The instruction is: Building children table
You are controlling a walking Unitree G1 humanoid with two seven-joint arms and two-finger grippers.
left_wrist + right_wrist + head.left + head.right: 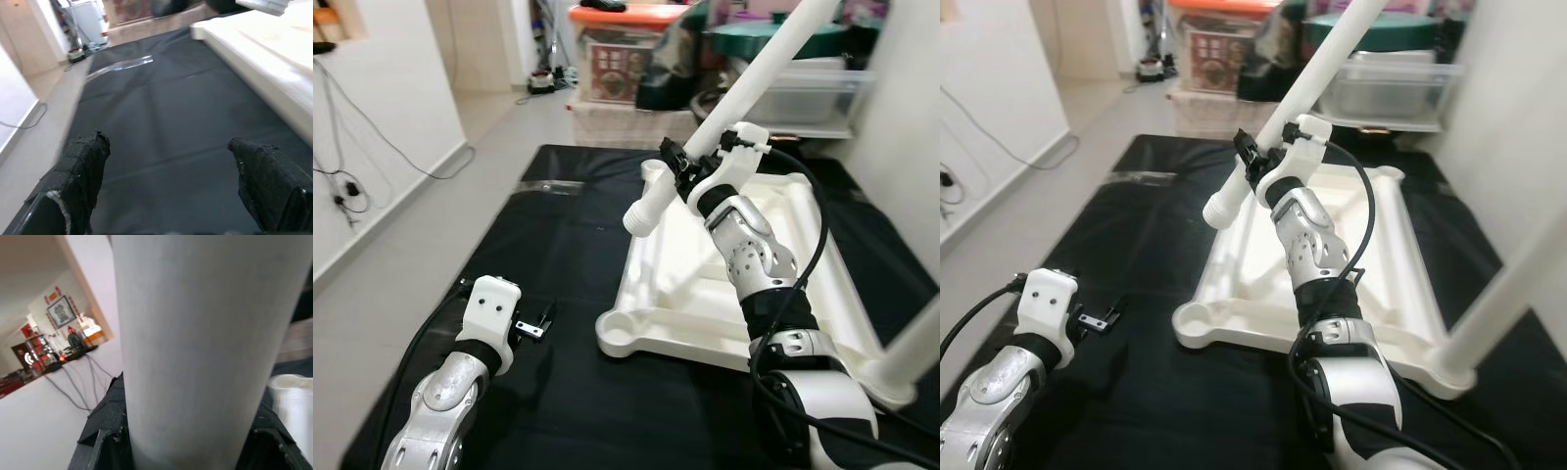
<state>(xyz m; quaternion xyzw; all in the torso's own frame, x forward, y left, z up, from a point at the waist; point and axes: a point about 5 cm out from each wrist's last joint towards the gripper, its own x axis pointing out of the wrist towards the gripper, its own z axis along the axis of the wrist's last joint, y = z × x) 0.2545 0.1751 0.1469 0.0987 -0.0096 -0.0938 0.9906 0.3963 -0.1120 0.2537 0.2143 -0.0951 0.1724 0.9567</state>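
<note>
While your right gripper is clamped around the white table leg, that leg slants up toward the far right with its threaded lower end hanging over the left edge of the upturned white tabletop, between its near-left socket and far-left socket. Judge the leg as a light, rigid plastic tube with a smooth skin that could twist in the pads; you hold it low, close to the threaded end, which should give you good control for seating it, though the long free end will lever against the grip. Another leg already stands in the near-right corner. Your left gripper hovers low over the black mat at the near left, fingers spread and holding nothing. The mat covers a table above a pale tiled floor; a white wall with trailing cables runs along the left, and storage boxes and clutter crowd the far side
</note>
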